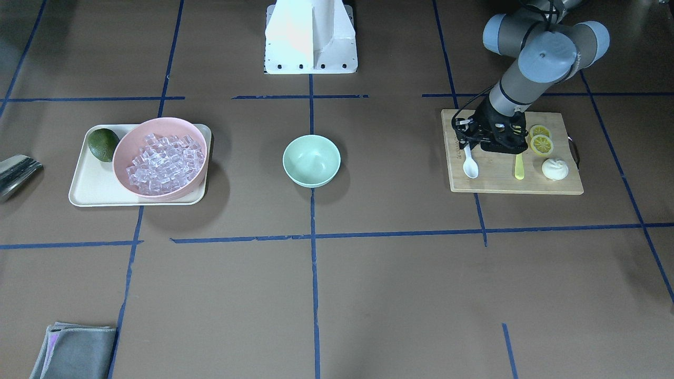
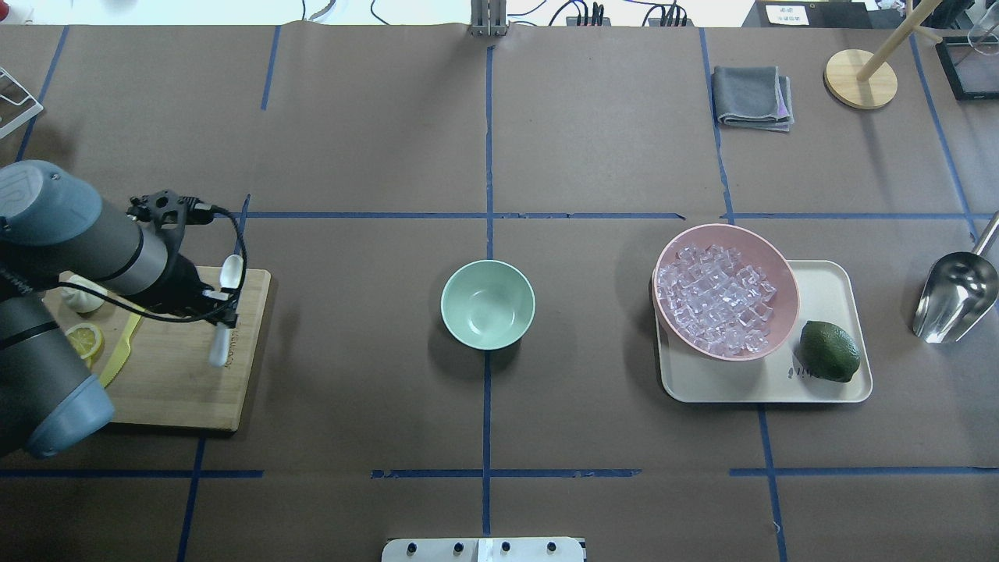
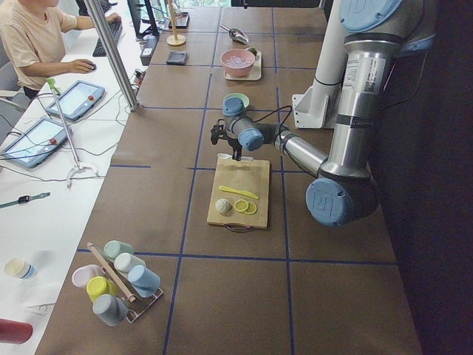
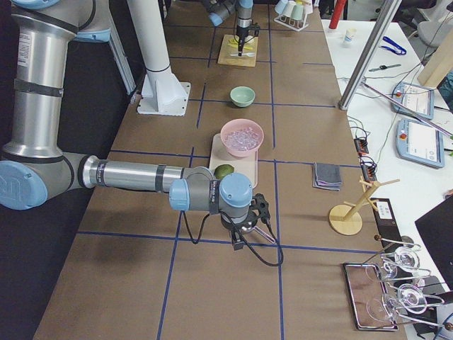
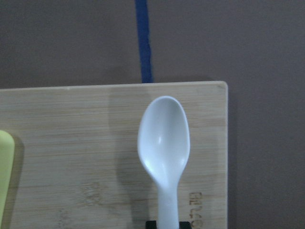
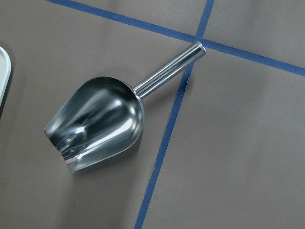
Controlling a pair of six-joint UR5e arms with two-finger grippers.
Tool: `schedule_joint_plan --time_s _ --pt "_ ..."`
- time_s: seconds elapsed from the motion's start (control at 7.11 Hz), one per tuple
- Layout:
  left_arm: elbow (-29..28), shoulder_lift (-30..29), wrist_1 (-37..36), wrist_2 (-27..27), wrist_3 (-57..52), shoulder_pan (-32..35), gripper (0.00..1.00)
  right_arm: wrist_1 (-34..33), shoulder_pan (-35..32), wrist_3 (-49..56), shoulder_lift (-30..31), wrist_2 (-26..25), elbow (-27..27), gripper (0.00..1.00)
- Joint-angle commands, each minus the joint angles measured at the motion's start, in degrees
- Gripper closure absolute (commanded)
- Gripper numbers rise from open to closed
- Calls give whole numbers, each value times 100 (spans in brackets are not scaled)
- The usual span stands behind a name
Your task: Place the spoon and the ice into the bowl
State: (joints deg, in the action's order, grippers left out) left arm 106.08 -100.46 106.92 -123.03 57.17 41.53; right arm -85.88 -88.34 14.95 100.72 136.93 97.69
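White spoon (image 5: pixel 163 143) over cutting board (image 2: pixel 179 375) at worktop (image 2: pixel 359 133) left edge; left gripper (image 2: pixel 221 308) clamping spoon handle; right gripper (image 4: pixel 244 230) opening: fully open.

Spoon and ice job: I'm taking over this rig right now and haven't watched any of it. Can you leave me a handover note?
The left gripper is down at the spoon, gripping its handle over the cutting board.
The right gripper is above the metal scoop lying on the table; it is open.
The ice is piled in the pink bowl on the tray.
The mint-green bowl is empty, mid-table.
Done: nothing delivered yet.
Left: spoon, then ice, into the mint-green bowl.
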Motion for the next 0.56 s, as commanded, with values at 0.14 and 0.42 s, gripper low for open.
schedule_joint_plan --time_s 0.14,0.42 --pt "-428 -1752 -136 -186 1161 -451 100 1 1 -1 0 0 4 1" --pt "-1287 -2816 -136 -20 1200 -707 100 1 9 -1 0 9 4 1"
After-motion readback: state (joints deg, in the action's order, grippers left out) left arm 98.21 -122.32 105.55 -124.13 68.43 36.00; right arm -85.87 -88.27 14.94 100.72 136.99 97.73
